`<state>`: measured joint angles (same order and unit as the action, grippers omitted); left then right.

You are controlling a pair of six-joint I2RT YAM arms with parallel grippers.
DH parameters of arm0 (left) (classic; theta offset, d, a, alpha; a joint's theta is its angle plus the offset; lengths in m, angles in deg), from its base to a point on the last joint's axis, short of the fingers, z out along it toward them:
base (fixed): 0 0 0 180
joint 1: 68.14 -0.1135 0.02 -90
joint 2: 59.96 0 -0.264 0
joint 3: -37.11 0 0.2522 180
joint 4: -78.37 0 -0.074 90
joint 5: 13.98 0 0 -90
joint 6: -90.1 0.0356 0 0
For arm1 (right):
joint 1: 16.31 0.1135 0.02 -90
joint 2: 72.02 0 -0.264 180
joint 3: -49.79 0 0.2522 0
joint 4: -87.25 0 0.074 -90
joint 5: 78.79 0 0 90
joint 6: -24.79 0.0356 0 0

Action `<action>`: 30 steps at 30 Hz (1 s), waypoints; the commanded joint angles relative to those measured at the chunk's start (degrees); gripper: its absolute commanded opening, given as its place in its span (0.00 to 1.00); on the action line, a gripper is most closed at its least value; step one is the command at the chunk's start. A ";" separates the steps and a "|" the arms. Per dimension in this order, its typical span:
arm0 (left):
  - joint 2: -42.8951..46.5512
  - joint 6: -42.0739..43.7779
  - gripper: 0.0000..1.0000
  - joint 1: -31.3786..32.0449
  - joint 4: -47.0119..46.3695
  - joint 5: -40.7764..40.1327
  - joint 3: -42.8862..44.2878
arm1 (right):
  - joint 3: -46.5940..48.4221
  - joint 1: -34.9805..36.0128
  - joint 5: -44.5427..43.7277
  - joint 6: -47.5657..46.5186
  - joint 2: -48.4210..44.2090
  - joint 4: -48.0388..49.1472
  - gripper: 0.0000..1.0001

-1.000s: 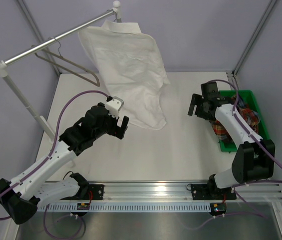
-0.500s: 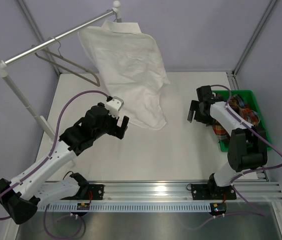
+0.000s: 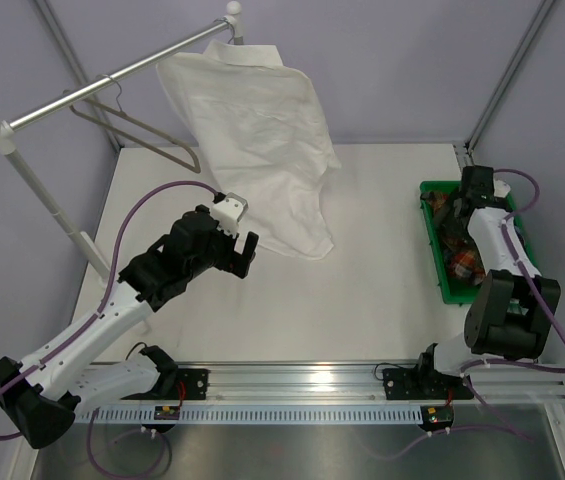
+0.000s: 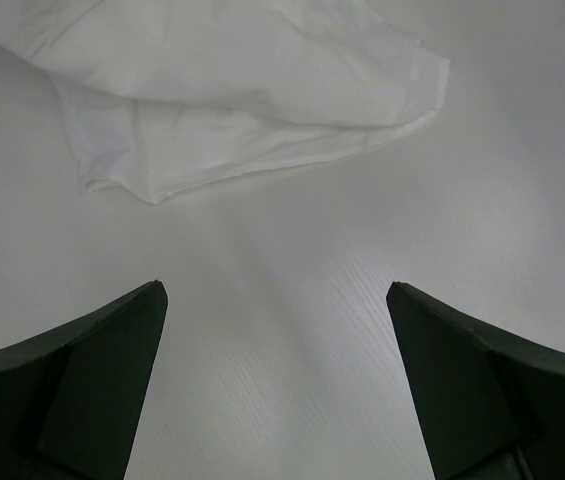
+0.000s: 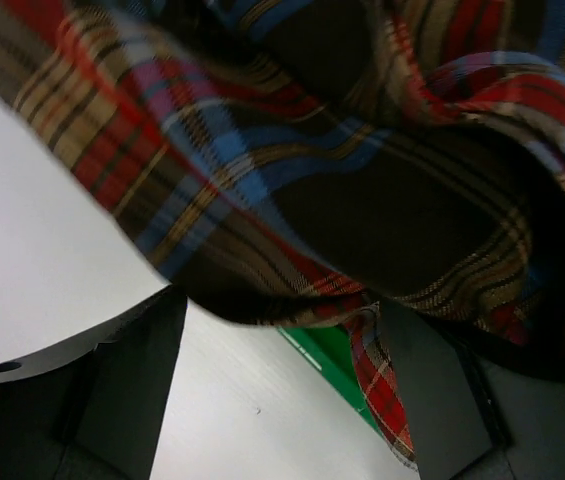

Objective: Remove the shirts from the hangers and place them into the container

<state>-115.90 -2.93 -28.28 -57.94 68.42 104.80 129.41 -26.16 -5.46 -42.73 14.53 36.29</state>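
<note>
The off-white shirt [image 3: 262, 140] hangs from the silver rail [image 3: 112, 85], and its lower edge rests on the table. Its hanger is hidden inside it. An empty wire hanger [image 3: 142, 130] hangs further left on the rail. My left gripper [image 3: 245, 250] is open, well above the table just short of the shirt's hem [image 4: 242, 90], with bare table between its fingers [image 4: 112, 340]. The plaid shirt [image 3: 459, 258] lies bunched in the green container [image 3: 432, 250]. My right gripper [image 3: 459, 205] is open over the container's far end. Plaid cloth [image 5: 362, 150] fills the view just beyond its fingertips.
The rail's white stand [image 3: 42, 190] rises at the table's left edge. Metal frame posts [image 3: 507, 75] stand at the back corners. A strip of the container's green rim [image 5: 337, 350] shows between the right fingers. The arm bases sit on the near rail [image 3: 292, 380].
My right arm has swung right, from over the table beside the container to above its far end. The plaid cloth that draped over the rim now lies inside. The left arm has not moved.
</note>
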 commanded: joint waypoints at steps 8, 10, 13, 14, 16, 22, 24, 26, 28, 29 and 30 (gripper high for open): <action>1.54 -0.14 0.99 0.22 -1.98 -0.40 0.91 | 1.28 -11.07 2.42 5.90 6.87 4.76 0.78; 1.54 -0.14 0.99 0.22 -1.98 -0.31 0.91 | 1.11 -12.82 2.25 6.61 8.37 5.37 0.78; 1.54 -0.22 0.99 0.22 -2.16 -0.14 1.00 | 1.89 -14.50 3.57 6.96 11.36 5.20 0.78; 1.54 -0.22 0.99 0.22 -2.07 -0.05 1.00 | 2.33 -14.76 4.01 6.96 13.02 5.02 0.78; 1.54 -0.22 0.99 0.22 -1.98 0.04 1.00 | 2.95 -14.76 4.19 6.88 14.35 5.02 0.78; 1.45 -0.22 0.99 0.22 -2.07 0.12 0.91 | 2.34 -14.76 6.12 6.70 10.70 5.54 0.79; 1.36 -0.22 0.99 0.22 -2.07 0.12 1.00 | 1.64 -14.67 6.12 6.35 7.60 5.46 0.79; 1.27 -0.22 0.99 0.22 -1.90 0.30 1.09 | 1.29 -13.71 6.90 5.74 2.68 5.46 0.79; 1.27 -0.22 0.99 0.22 -1.98 0.21 1.09 | 1.28 -12.48 7.52 5.12 -1.53 5.37 0.80; 1.27 -0.22 0.99 0.22 -1.98 0.21 1.09 | 1.37 -10.56 7.79 4.60 -2.60 5.55 0.80; 1.27 -0.22 0.99 0.22 -1.98 0.13 1.09 | 1.37 -9.33 7.44 4.07 -3.74 5.64 0.80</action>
<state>-115.46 -2.95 -28.28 -57.89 68.49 104.80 130.16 -38.84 0.94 -37.13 16.60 39.60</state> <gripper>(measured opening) 0.988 0.798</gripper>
